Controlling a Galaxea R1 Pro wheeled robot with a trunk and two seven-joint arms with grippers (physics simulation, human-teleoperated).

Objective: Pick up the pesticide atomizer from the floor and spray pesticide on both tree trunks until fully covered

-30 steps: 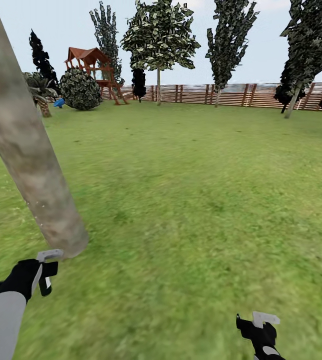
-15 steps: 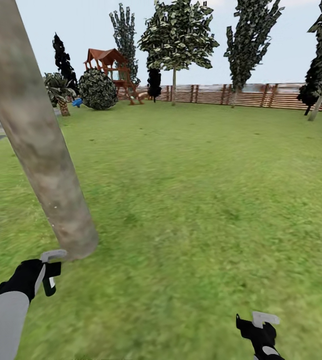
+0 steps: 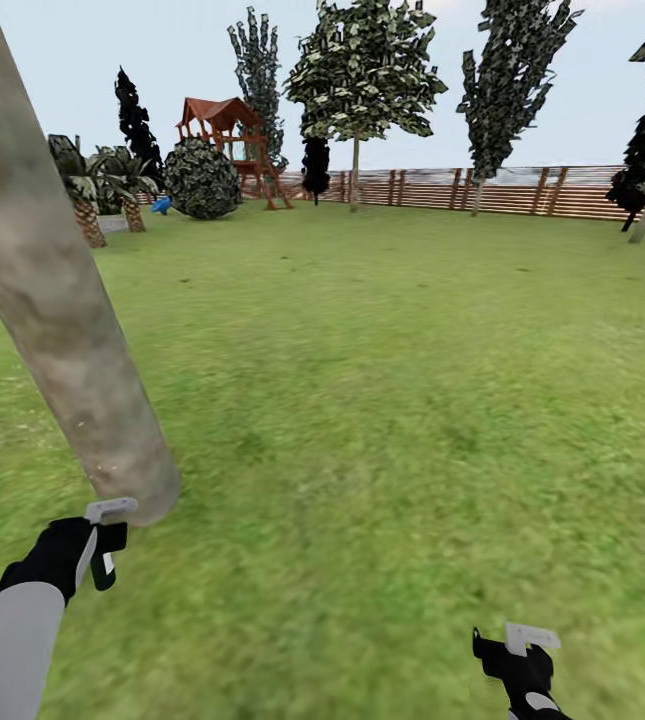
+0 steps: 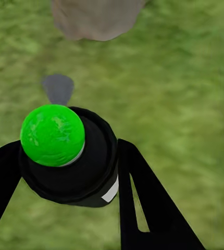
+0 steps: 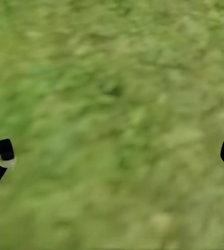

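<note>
A thick pale grey-beige mottled tree trunk (image 3: 62, 300) slants across the left of the head view, and its base (image 4: 96, 18) shows in the left wrist view. My left gripper (image 3: 107, 545) hangs just in front of that base, over the lawn. It is shut on the pesticide atomizer (image 4: 65, 156), a dark bottle with a bright green round top, held between the black fingers (image 4: 143, 203). Far off by the fence stands a second tree (image 3: 355, 170) with a pale trunk and a grey-green crown. My right gripper (image 3: 522, 650) is low at the right, open above bare grass (image 5: 114, 156).
Green lawn (image 3: 412, 380) stretches ahead to a brown slatted fence (image 3: 522, 190). At the far left stand a red-roofed play tower (image 3: 227, 125), a round shrub (image 3: 202, 178) and short palms (image 3: 87, 200). Dark cone-shaped trees rise along the fence.
The head view has swung, so the far trees and play tower sit further right in the picture. Both grippers hold their places, the left one still shut on the atomizer.
</note>
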